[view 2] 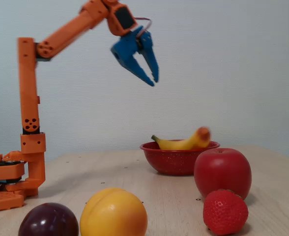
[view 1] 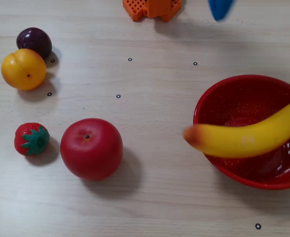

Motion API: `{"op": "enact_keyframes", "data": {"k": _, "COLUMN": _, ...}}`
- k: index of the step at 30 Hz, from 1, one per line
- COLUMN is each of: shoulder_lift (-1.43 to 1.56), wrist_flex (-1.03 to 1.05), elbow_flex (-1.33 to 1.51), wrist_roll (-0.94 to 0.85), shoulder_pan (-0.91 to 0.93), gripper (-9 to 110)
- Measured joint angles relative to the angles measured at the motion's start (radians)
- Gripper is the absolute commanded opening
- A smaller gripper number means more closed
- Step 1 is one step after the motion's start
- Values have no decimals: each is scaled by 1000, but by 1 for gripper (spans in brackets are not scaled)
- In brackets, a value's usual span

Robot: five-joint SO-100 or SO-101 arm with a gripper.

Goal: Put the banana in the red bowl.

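The yellow banana (view 1: 248,138) lies across the red bowl (view 1: 210,96). Its orange-brown tip pokes out over the bowl's left rim and looks blurred, and its other end runs off the right edge. In the other fixed view the banana (view 2: 181,143) rests in the bowl (view 2: 176,164) with its stem to the left. My blue gripper (view 2: 154,82) hangs high above the table, up and to the left of the bowl. Its fingers are slightly apart and hold nothing. From above only a blurred blue piece of the gripper (view 1: 220,9) shows at the top edge.
A red apple (view 1: 91,148), a strawberry (view 1: 31,139), a yellow-orange round fruit (view 1: 23,69) and a dark plum (view 1: 34,41) sit on the left of the wooden table. The orange arm base (view 2: 12,182) stands at the left in the other fixed view.
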State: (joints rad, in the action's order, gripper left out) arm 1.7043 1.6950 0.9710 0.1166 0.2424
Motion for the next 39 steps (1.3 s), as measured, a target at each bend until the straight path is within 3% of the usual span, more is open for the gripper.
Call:
{"op": "enact_keyframes", "data": {"k": 5, "shoulder_lift": 282, "wrist_flex": -167, "elbow_flex": 357, "wrist_roll": -106, "shoulder_pan": -63, "gripper": 0}}
{"op": "enact_keyframes", "data": {"k": 14, "shoulder_lift": 977, "wrist_flex": -442, "elbow_flex": 1250, "wrist_roll": -239, "shoulder_pan": -144, "gripper": 0}}
{"op": "enact_keyframes", "data": {"k": 24, "shoulder_lift": 1517, "wrist_flex": -699, "elbow_flex": 1957, "wrist_roll": -397, "shoulder_pan": -178, "gripper": 0}}
{"op": "enact_keyframes", "data": {"k": 32, "shoulder_lift": 1603, "wrist_flex": -767, "elbow_flex": 2145, "wrist_roll": -451, "shoulder_pan": -179, "gripper": 0}}
{"op": "enact_keyframes", "data": {"k": 39, "shoulder_lift": 1595, "wrist_flex": -767, "elbow_flex": 2146, "wrist_roll": -509, "shoulder_pan": -176, "gripper": 0}}
